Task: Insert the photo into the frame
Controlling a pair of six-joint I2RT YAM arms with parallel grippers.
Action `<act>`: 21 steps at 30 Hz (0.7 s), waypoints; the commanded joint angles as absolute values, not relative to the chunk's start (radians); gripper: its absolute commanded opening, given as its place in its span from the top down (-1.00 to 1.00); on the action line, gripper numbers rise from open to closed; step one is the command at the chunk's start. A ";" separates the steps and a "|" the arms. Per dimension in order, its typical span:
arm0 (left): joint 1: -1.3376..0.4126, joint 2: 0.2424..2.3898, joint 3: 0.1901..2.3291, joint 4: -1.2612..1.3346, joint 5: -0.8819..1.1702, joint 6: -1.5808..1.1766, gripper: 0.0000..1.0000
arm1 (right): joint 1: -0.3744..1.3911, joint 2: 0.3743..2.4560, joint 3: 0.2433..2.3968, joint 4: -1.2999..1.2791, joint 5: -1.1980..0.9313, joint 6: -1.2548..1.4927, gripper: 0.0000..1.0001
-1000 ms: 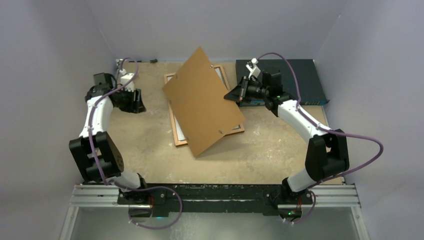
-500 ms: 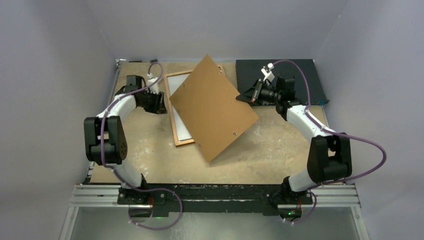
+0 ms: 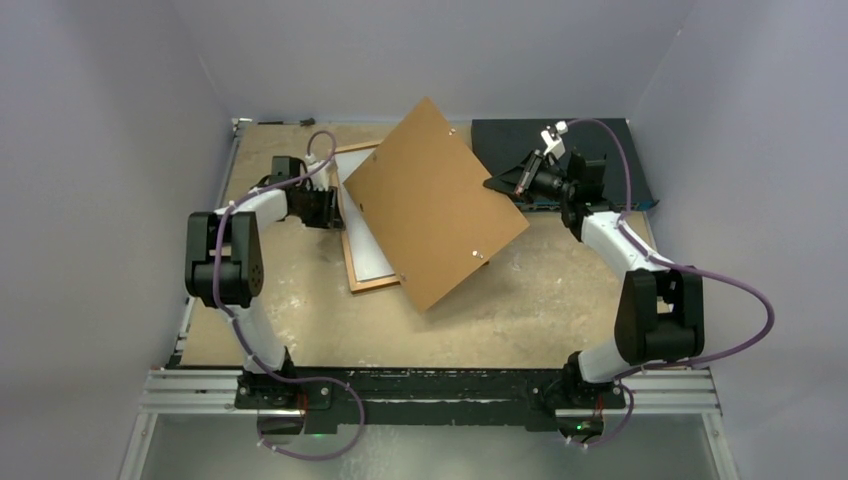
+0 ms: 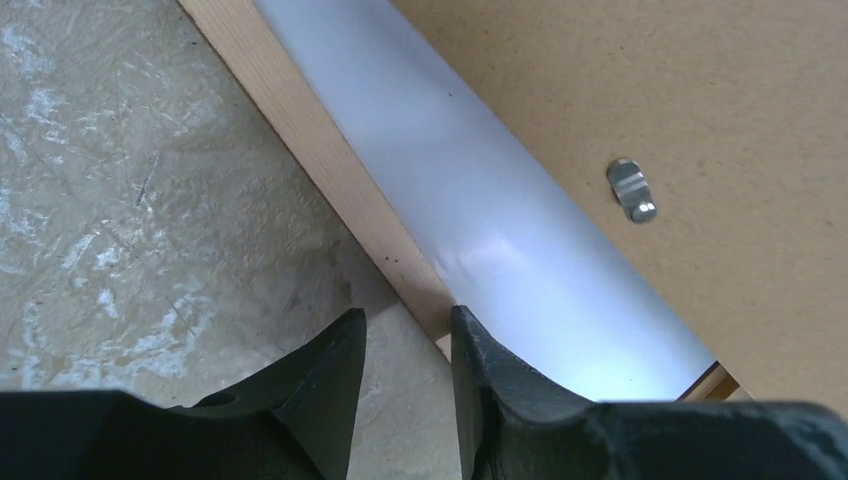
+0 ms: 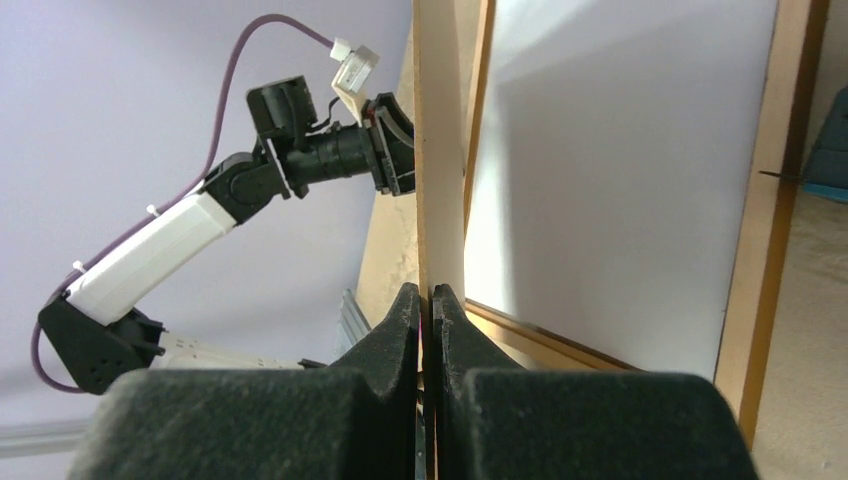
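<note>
1. Though half hidden under tilted board (image 3: pixel 435 205), lying flat on table (image 3: pixel 300 310): frame (image 3: pixel 347 245), photo (image 3: pixel 372 250) inside, white back up.
2. Right gripper (image 5: pixel 430 295) clamped on board's edge.
3. Left gripper (image 4: pixel 408 320) parted, tips at frame's rail.

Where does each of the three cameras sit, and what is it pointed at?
Top: above and behind the bases, looking down on table; left arm, right arm show.
Left wrist: looks past its left gripper at the frame.
Right wrist: looks along its right gripper, shut on the backing board.
Shared: both wrist views show frame and board.
</note>
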State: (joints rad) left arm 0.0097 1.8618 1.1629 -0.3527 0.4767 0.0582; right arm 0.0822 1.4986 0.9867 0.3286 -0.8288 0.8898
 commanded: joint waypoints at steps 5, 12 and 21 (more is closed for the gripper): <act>-0.022 1.923 1.163 -0.288 0.438 0.033 0.66 | 0.065 1.418 0.955 0.415 -0.822 0.925 1.00; -0.023 1.901 1.117 -0.293 0.400 0.075 0.81 | 0.063 1.412 0.913 0.491 -0.801 0.976 1.00; -0.022 1.850 1.024 -0.327 0.350 0.176 0.94 | 0.064 1.397 0.855 0.604 -0.709 1.034 1.00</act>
